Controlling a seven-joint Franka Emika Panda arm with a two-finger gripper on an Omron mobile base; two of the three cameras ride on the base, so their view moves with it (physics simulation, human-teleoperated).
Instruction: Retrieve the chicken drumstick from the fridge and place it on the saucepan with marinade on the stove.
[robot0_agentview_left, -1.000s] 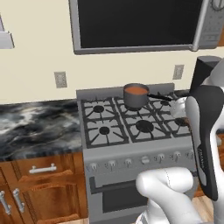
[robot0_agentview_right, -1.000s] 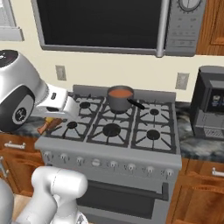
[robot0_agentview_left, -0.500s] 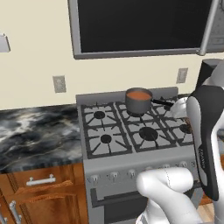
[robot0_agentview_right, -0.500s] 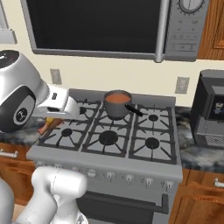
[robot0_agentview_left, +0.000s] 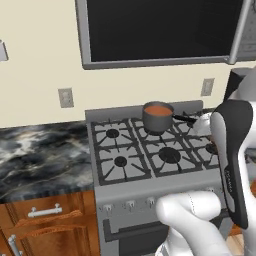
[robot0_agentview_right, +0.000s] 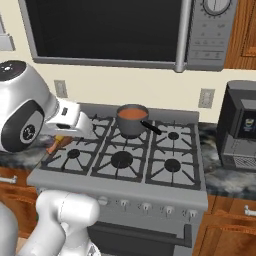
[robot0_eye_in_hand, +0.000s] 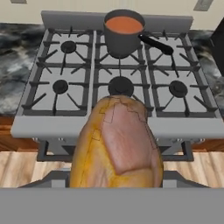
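While the hand view looks down along the tool (robot0_eye_in_hand: 116, 186), the chicken drumstick (robot0_eye_in_hand: 116, 142) fills the near part of it, an orange-brown knobbly lump with a pinker patch on its upper face. It sits right where the fingertips would rise, so the tool is pinching the drumstick, with the fingers showing on either side of the meat. The piece hangs above the wooden floor (robot0_eye_in_hand: 26, 168) in front of the stove (robot0_eye_in_hand: 118, 74), short of its front edge.

Beyond it lie the black grates and round burners of the grey range. From the right base view a row of knobs (robot0_agentview_right: 145, 206) runs along the front, with an oven handle below. On the middle rear burner stands the saucepan (robot0_agentview_right: 132, 120), dark grey and upright, its straight handle pointing toward the right-hand burners. Red-orange marinade (robot0_agentview_right: 132, 113) fills it smoothly to near the rim.

Dark marbled worktop (robot0_agentview_left: 42, 160) sits left of the range, with wooden cupboards beneath. Farther back, a coffee machine (robot0_agentview_right: 240, 125) stands on the right, and a microwave (robot0_agentview_right: 125, 32) hangs over the stove against the cream wall.
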